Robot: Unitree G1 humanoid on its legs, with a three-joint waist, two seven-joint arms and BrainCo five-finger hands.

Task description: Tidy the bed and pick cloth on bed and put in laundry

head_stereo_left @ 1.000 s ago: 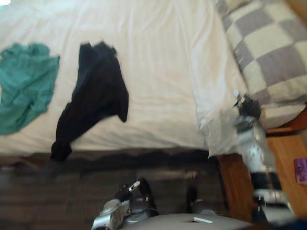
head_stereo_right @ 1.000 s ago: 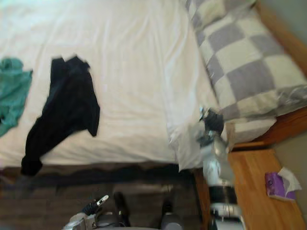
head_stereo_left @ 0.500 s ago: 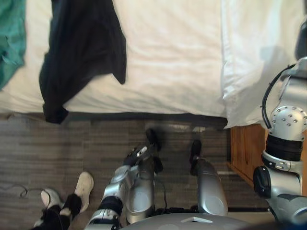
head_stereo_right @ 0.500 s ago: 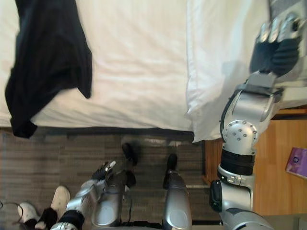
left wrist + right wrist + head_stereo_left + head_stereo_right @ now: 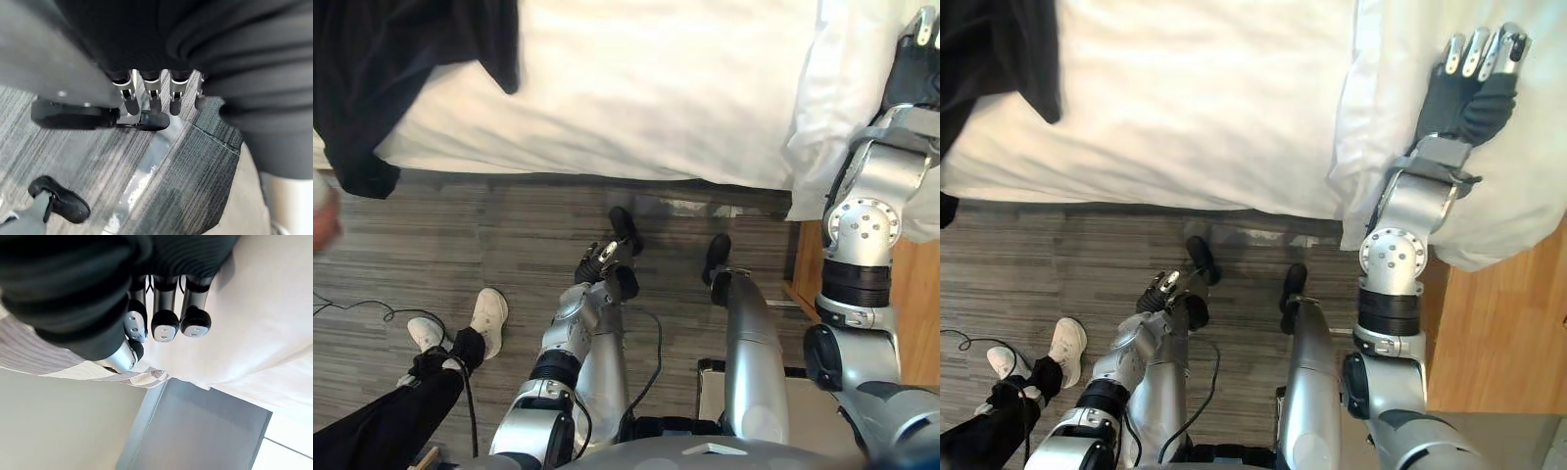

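Bed tidying seems in hand: the right hand (image 5: 1461, 93) rests on the white bedding (image 5: 1528, 196), fingers (image 5: 1472, 54) curled closed, holding nothing. The black cloth (image 5: 401, 59) lies far left of these fingers, so I think reaching it comes next. The left hand (image 5: 602, 264) hangs relaxed.

The bed (image 5: 636, 108) edge and the floor (image 5: 460, 245) were viewed steeply from above by both head eyes, nearly the same scene being shared. The floor was seen past the left robot hand (image 5: 153, 95), the bed closely past the right robot hand (image 5: 165, 313).
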